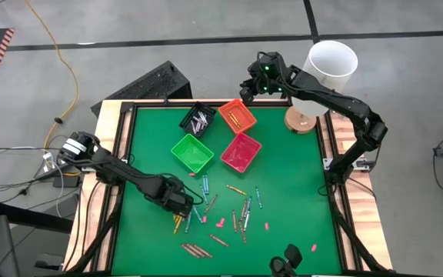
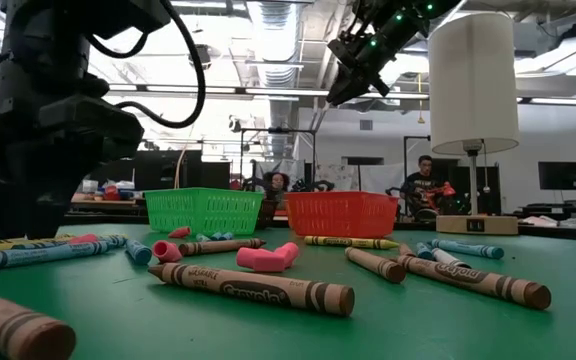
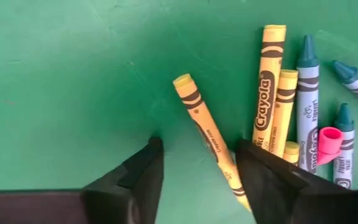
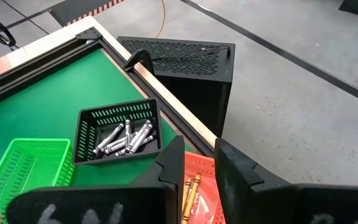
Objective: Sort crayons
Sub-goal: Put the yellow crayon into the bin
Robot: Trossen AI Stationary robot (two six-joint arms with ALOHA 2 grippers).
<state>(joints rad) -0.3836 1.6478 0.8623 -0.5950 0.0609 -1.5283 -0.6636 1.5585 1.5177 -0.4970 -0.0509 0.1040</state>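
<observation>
Left wrist view, left gripper (image 3: pixel 197 171) jaws astride yellow crayon (image 3: pixel 209 137)

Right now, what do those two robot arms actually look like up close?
Both are dark, jointed arms. The left arm carries a white-and-black ringed joint near its base and black cables trailing off the table. The right arm shows green lights by its wrist. Each ends in jaws made of two blunt black wedge-shaped fingers.

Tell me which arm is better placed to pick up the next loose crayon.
Left. The left gripper sits low on the mat, open astride a yellow crayon. The right gripper hangs high over the orange bin.
</observation>
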